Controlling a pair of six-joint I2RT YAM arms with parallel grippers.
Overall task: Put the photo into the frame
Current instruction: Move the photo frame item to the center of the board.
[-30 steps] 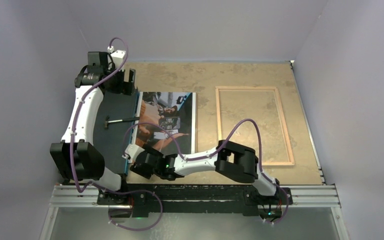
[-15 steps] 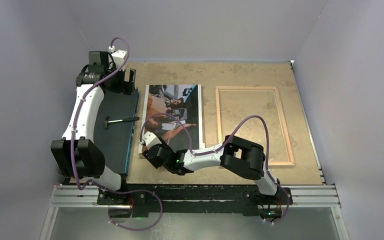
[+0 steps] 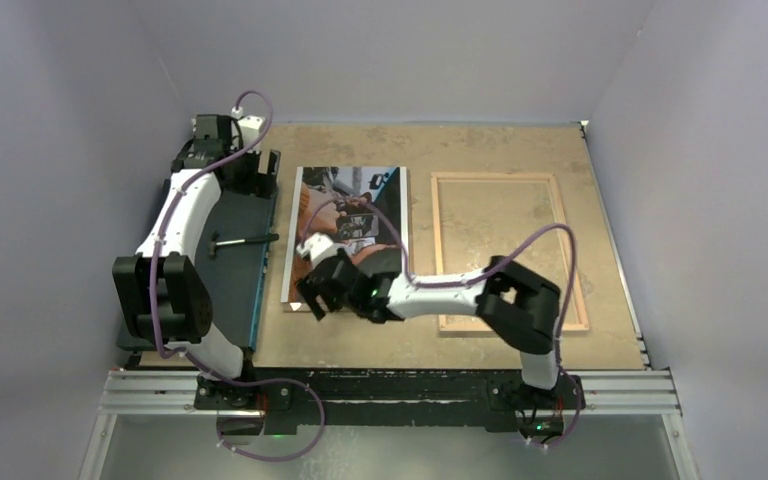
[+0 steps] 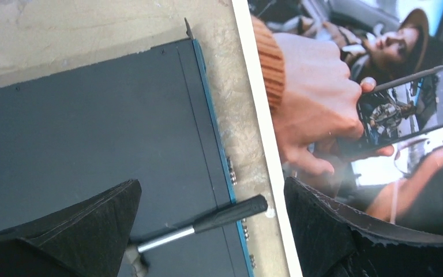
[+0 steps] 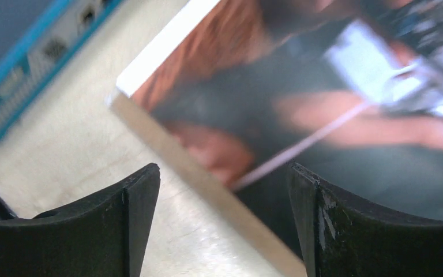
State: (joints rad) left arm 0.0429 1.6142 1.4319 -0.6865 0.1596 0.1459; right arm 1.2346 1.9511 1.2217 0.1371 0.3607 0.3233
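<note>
Left gripper [image 4: 210, 199] spread wide, hanging well above the far left part of the table [image 3: 480, 150], nothing pinched between the fingers. Straight below it a dark flat board [image 4: 92, 127] with a blue edge, lying along the table's left edge. On top of that board a small hammer-looking tool [image 4: 207, 222], black handle and shiny shank, with the handle end poking just past the blue edge.

Next over, a thin strip of bare tabletop, then the photo [image 4: 346, 104]. Flat on the table, picture side up, white strip along its left side, roughly mid-table. Close to the board but not touching it. Pretty clear print from the left wrist view: hand in an orange sleeve holding a phone.

Right gripper [image 5: 222, 173] also gaping open, moving fast over the photo's near left corner. Not clamped on anything as far as visible, with the corner and the edge running from it showing in the gap between the fingers. Right wrist view kinda blurry, so can't tell if a fingertip actually touches the print.

Finally the frame [image 3: 490, 176], light wood side up, flat on the right half of the table, just beside the photo with a narrow gap. Tabletop visible inside it.
</note>
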